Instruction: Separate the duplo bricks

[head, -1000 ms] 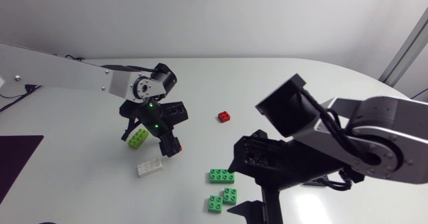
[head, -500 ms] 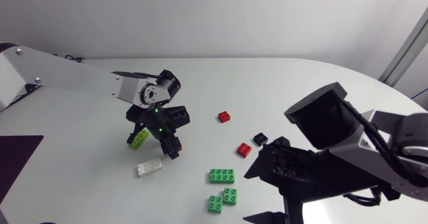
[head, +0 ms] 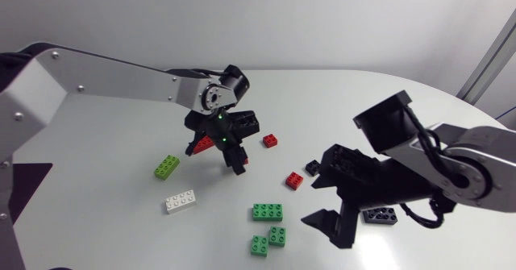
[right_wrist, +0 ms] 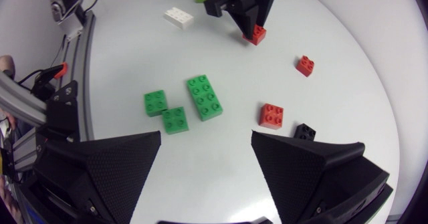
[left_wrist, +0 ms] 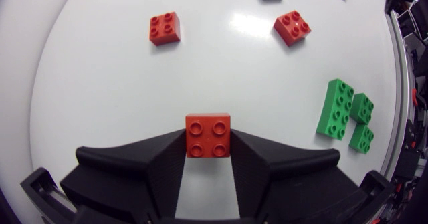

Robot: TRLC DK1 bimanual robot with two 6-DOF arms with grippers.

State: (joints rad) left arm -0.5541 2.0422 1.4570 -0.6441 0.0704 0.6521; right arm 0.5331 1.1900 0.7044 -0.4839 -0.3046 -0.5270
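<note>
Brick (left_wrist: 208, 129): red, gripped by my left hand (left_wrist: 208, 144).
Right hand (right_wrist: 206, 140): spread wide, holding nothing; green bricks (right_wrist: 206, 98) at its 12 o'clock.

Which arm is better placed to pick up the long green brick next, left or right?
Likely right: the right hand is open and empty, with the long green brick just ahead of it. The left hand is shut on a red brick and would have to release that first.

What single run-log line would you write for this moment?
left gripper: shut on red brick | right gripper: open, empty | white brick: untouched
</note>
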